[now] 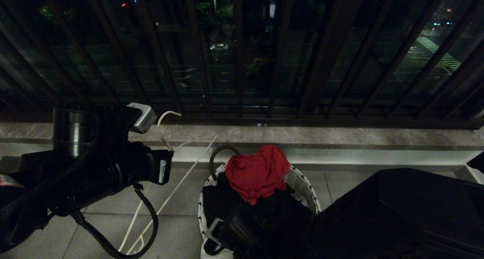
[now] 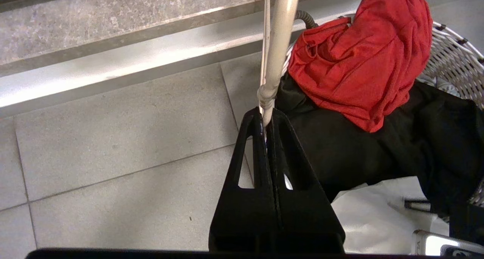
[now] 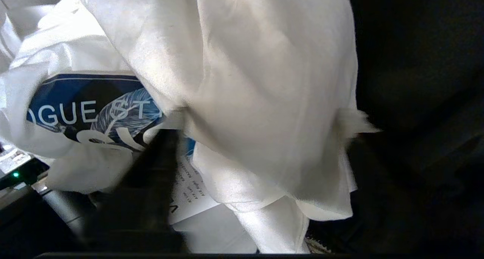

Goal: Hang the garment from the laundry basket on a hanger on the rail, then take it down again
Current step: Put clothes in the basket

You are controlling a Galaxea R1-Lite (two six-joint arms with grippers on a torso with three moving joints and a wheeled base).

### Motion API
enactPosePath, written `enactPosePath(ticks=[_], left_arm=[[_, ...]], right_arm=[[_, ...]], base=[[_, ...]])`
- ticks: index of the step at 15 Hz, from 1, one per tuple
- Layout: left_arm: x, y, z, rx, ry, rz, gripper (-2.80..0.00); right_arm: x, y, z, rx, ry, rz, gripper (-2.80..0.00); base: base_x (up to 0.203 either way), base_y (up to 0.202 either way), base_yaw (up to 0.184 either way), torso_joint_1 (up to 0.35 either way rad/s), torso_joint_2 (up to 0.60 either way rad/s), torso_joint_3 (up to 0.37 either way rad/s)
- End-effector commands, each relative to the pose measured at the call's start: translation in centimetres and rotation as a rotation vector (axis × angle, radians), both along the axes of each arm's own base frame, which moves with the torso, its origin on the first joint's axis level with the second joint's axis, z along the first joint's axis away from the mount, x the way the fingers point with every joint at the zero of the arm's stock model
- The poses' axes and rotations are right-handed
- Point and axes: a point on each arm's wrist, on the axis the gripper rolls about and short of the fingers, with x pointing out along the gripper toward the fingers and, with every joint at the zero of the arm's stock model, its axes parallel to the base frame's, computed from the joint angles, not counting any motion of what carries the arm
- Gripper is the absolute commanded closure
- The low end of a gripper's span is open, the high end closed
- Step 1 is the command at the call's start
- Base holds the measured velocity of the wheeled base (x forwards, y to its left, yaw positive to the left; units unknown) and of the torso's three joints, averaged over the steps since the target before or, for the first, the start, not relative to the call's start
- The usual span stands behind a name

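**Basket pick in hand: hanger held, white shirt being reached**

Landmark: one laundry basket (image 1: 302,183), round, patterned rim, set on the tiled floor below the window railing (image 1: 242,55).

- Garment (image 3: 245,100), one: white T-shirt with blue chest print, bunched at the basket's near edge, under the right gripper (image 3: 242,153). One dark finger lies against the print; the jaws still stand apart and have not yet pinched fabric.
- Red cloth (image 1: 259,172), one, on top of the basket.
- Black garment (image 2: 359,149), one, beneath the red cloth.
- Hanger (image 1: 170,168), one, white wire, left of the basket, clamped at its twisted neck by the left gripper (image 2: 266,117), jaws closed.
- Rail: none in view.

Risks: a thick bunched fold may be grasped instead of the collar, making threading awkward; black fabric may be caught along with it; the thin wire may twist in the left grip.
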Motion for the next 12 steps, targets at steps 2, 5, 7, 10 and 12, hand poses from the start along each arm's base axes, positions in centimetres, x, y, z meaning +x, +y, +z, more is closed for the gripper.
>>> enactPosePath(ticks=[2,5,7,10,12], left_arm=[[0.1,0.0,0.1,-0.002,-0.005,0.002,0.0],[0.2,0.2,0.1,-0.001,-0.004,0.01,0.0],[0.3,0.1,-0.1,0.001,0.001,0.01,0.0],[0.4,0.1,-0.1,0.0,0.0,0.01,0.0],[0.3,0.1,0.0,-0.001,-0.004,0.01,0.0]], right_arm=[[0.0,0.1,-0.5,-0.01,0.005,0.002,0.0],[0.0,0.1,-0.4,-0.005,0.004,0.002,0.0],[-0.1,0.0,0.3,0.009,-0.004,-0.001,0.0],[-0.5,-0.5,3.1,0.07,-0.027,-0.013,0.0],[-0.9,-1.0,5.1,0.122,-0.044,-0.029,0.0]], base=[[0.0,0.0,0.0,0.0,0.0,0.0],[0.0,0.0,0.0,0.0,0.0,0.0],[0.0,0.0,0.0,0.0,0.0,0.0],[0.0,0.0,0.0,0.0,0.0,0.0],[0.0,0.0,0.0,0.0,0.0,0.0]])
